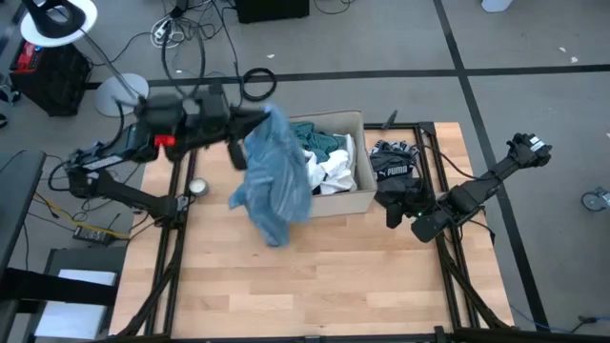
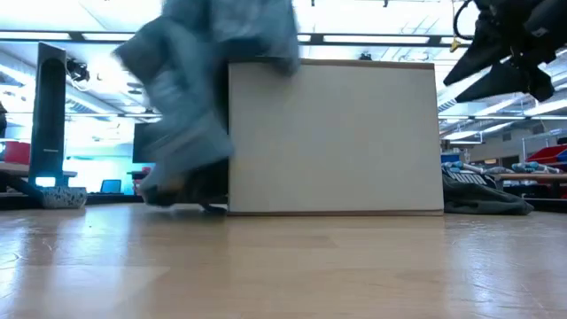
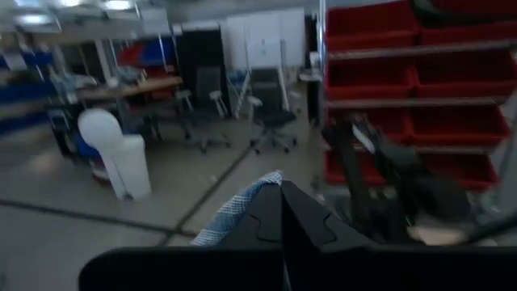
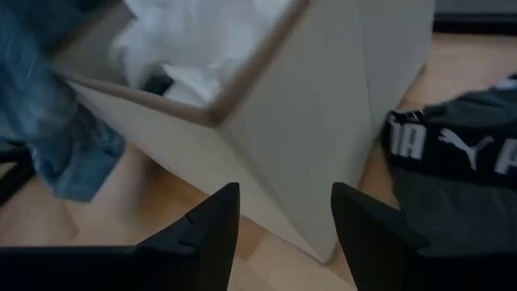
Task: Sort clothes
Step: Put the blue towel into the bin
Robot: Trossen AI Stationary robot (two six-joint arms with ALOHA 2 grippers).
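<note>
A denim blue garment (image 1: 276, 176) hangs from my left gripper (image 1: 259, 118), which is shut on it, level and high above the table, just left of the tan cardboard box (image 1: 355, 198). In the low view the garment (image 2: 190, 97) hangs in front of the box's left end (image 2: 332, 137). Teal (image 1: 319, 143) and white clothes (image 1: 334, 171) lie inside the box. A black garment with white lettering (image 1: 393, 164) lies on the table right of the box. My right gripper (image 1: 393, 211) stands open near it, facing the box's near right corner (image 4: 323, 162). My left gripper holds the denim garment by a bunched upper part (image 3: 238, 208), pinched between its shut fingers (image 3: 303, 222), which point level toward the table's right. One layer or several, I cannot tell. The garment hangs slack below; whether its lower end (image 2: 164, 186) touches the table, I cannot tell.
A small round silver thing (image 1: 197, 188) lies on the table left of the hanging garment. Black frame rails (image 1: 176, 257) run along both sides of the wooden table. Bare wood (image 1: 324, 276) stretches in front of the box.
</note>
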